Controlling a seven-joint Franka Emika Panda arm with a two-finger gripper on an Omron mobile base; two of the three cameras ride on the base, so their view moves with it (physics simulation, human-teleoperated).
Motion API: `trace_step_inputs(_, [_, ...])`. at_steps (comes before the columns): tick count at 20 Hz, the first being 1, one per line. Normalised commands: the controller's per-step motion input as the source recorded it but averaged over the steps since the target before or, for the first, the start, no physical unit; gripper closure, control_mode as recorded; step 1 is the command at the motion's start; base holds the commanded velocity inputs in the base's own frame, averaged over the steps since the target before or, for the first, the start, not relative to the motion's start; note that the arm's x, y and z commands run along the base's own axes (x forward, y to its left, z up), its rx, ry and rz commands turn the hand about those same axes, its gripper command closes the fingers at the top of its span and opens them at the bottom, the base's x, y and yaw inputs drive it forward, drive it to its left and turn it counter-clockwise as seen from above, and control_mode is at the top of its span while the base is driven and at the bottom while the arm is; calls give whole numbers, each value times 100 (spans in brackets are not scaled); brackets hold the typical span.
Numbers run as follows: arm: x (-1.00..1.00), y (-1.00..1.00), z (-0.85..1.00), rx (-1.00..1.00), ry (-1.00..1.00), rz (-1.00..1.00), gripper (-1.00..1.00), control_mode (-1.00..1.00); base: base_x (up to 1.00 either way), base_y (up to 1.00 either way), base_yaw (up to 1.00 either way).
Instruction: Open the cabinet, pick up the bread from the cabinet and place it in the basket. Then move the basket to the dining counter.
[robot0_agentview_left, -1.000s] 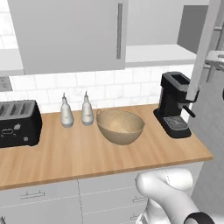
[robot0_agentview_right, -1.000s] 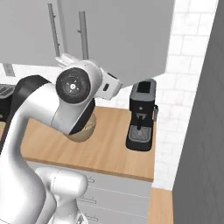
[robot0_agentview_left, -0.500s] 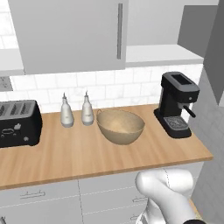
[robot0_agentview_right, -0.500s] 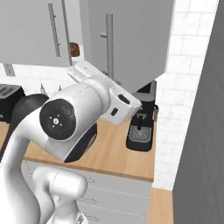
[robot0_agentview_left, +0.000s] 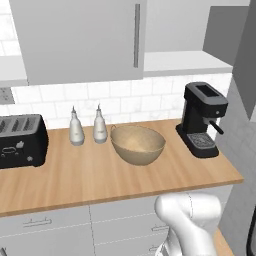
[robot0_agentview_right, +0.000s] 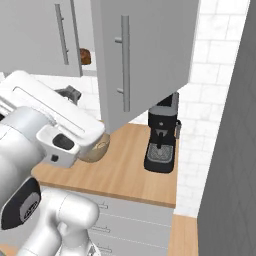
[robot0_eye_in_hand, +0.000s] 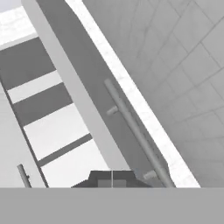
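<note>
While the gripper sits fully closed on nothing beside the open cabinet door, it could clip the door's edge when reaching for the bread.

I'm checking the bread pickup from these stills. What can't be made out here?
- bread: right base view, small, partly behind the left cabinet door.
- basket: right base view, mostly behind the arm and the open door.
- open door: left base view, cut off by the right edge.
- shelf beyond the bread: right base view, covered by both doors.
</note>
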Motion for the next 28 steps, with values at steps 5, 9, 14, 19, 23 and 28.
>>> trace_step_inputs(5, [-22, 100, 0, -19, 0, -21, 100, -100, 0, 0, 0])
trace_step_inputs(9, [0, 100, 0, -18, 0, -21, 100, -100, 0, 0, 0])
trace_step_inputs(14, [5, 100, 0, -17, 0, 4, 100, -100, 0, 0, 0])
trace_step_inputs(19, [86, 61, -22, -7, 8, 10, 100, -100, 0, 0, 0])
trace_step_inputs(23, [93, 49, -25, -10, 5, 6, 100, -100, 0, 0, 0])
trace_step_inputs(28, [73, 24, -7, -9, 0, 0, -100, -100, 0, 0, 0])
